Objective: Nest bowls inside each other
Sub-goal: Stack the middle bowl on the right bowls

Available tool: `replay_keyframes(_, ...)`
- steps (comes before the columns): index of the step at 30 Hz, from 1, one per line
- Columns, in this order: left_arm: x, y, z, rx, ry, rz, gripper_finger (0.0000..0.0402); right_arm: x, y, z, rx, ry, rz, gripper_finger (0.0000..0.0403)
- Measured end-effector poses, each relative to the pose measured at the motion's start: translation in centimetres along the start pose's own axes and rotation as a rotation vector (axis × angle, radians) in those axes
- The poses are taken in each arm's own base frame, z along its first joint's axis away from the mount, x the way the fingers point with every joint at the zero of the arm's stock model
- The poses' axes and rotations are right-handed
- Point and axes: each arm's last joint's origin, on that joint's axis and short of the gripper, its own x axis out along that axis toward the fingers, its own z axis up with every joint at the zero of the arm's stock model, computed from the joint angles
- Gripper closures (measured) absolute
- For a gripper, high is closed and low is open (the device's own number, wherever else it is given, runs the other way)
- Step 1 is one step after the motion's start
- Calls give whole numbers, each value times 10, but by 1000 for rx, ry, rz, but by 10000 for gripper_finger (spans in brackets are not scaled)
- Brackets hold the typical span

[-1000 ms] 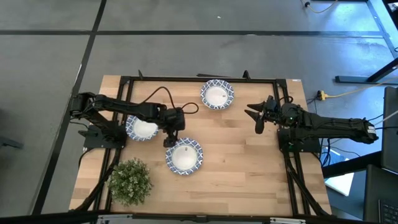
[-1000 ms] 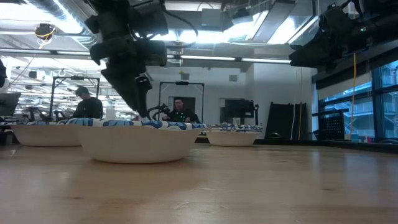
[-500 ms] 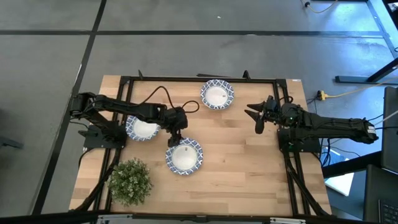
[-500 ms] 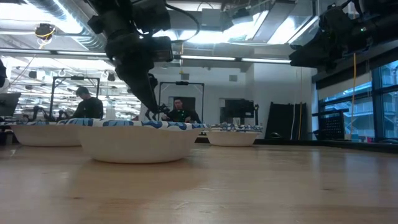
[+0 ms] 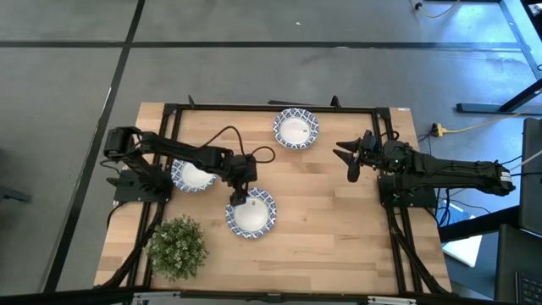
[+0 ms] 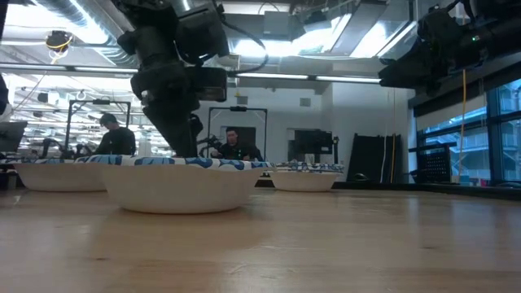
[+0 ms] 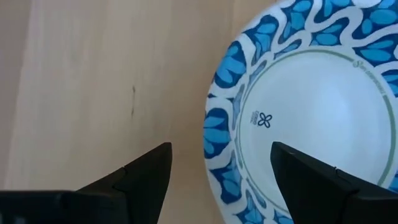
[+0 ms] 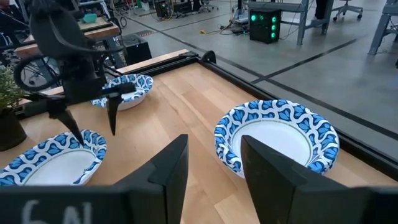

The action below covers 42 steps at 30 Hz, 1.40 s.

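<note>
Wooden table [image 5: 339, 212], 3 bowls [image 5: 251, 213], left hand [image 5: 236, 198] wide astride a rim, right hand [image 5: 349, 158] parted, workshop behind.

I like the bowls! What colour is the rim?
The bowl rim has blue-and-white swirly shapes; the left wrist view shows it best.

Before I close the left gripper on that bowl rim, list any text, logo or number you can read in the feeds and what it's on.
No readable words or numbers in any view.
Bowl under the left gripper: a small four-petal mark printed inside, with tiny unreadable lettering beside it.
Same bowl: tiny green lettering along the inner ring line, too small to read.
Right gripper: pale marks on its body, cut off, unreadable.
</note>
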Motion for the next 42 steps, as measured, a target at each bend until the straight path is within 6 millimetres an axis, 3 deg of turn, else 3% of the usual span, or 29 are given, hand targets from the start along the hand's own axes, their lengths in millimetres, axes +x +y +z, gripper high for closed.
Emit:
replay_keyframes(6, 14, -5, -3, 14, 46, -7, 136, 0, 0, 0, 5, 4, 12, 253)
replay_keyframes(14, 18, -2, -4, 10, 57, 37, 151, 0, 0, 0, 7, 5, 11, 253)
replay_keyframes(29, 17, 1, -4, -2, 58, 27, 253, 0, 0, 0, 6, 5, 8, 253)
replay_keyframes(42, 17, 1, -3, -1, 57, 23, 300, 0, 0, 0, 5, 5, 7, 253)
